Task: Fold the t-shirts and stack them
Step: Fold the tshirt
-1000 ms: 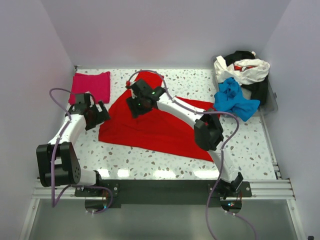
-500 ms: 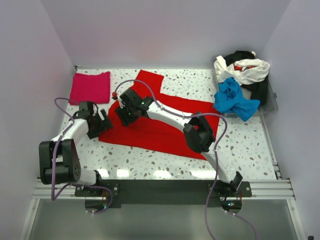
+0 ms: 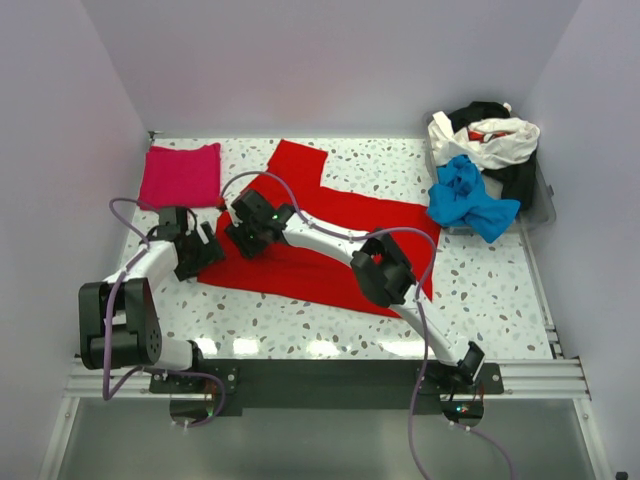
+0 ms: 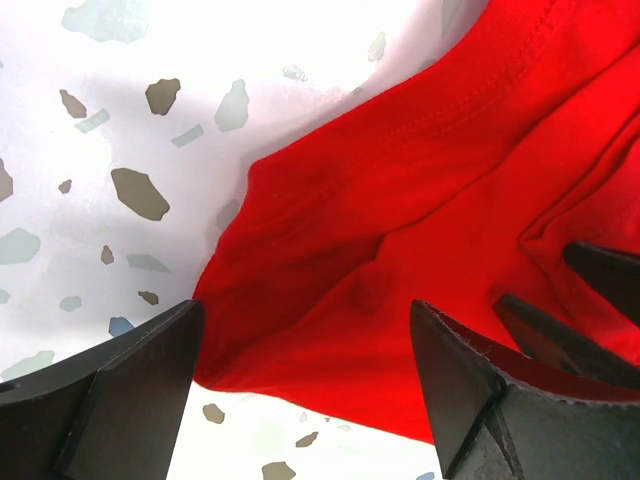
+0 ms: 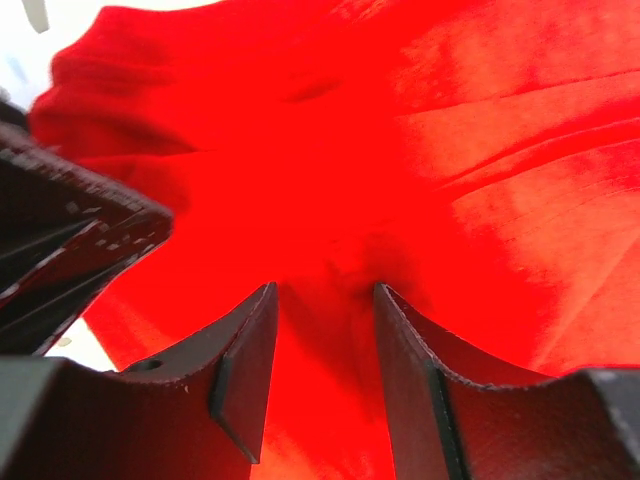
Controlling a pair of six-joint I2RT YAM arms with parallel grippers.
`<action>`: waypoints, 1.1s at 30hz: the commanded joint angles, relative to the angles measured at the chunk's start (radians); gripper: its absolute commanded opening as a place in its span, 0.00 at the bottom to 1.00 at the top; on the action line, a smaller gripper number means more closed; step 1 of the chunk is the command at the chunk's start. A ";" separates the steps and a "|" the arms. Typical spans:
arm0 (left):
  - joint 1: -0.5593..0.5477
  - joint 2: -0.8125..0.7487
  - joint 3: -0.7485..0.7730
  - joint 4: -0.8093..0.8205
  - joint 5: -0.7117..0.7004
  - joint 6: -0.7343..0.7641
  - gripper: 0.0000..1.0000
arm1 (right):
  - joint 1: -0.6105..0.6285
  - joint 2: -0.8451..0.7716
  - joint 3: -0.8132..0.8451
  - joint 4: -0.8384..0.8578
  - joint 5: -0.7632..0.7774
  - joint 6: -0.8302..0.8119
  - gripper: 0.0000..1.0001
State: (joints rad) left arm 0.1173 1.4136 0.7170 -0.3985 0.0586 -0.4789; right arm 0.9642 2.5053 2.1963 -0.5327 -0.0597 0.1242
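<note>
1. You have one red t-shirt, spread flat.
2. You have one magenta t-shirt, folded.
3. You have one blue t-shirt.
4. You have white cloth and black cloth tangled together; how many shirts each makes cannot be told.
5. You have two arms: the left arm and the right arm.

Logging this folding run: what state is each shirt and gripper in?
Large bright red cotton t-shirt: spread out, wrinkled.
Magenta-pink cotton t-shirt: folded.
Bright blue cotton t-shirt: crumpled.
White and black shirts: heaped, unfolded.
Left gripper: open at red shirt's corner.
Right gripper: closing over red shirt.
</note>
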 commanded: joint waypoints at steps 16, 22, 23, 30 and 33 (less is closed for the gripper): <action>0.002 -0.019 -0.087 0.032 -0.020 0.017 0.89 | 0.005 0.001 0.022 0.053 0.143 -0.015 0.00; 0.002 -0.012 -0.087 0.038 -0.029 0.019 0.89 | -0.004 -0.046 0.005 0.048 0.181 0.031 0.00; 0.002 -0.007 -0.088 0.036 -0.029 0.019 0.89 | -0.010 -0.071 -0.004 0.051 0.187 0.041 0.00; 0.002 -0.005 -0.093 0.041 -0.032 0.014 0.89 | -0.096 -0.149 -0.098 0.062 0.225 0.123 0.00; 0.004 -0.004 -0.090 0.038 -0.036 0.016 0.89 | -0.140 -0.171 -0.141 0.066 0.222 0.146 0.00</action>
State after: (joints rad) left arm 0.1165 1.3769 0.6689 -0.3447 0.0475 -0.4770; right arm 0.8803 2.4317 2.0865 -0.4927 0.1207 0.2184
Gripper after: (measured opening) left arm 0.890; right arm 0.014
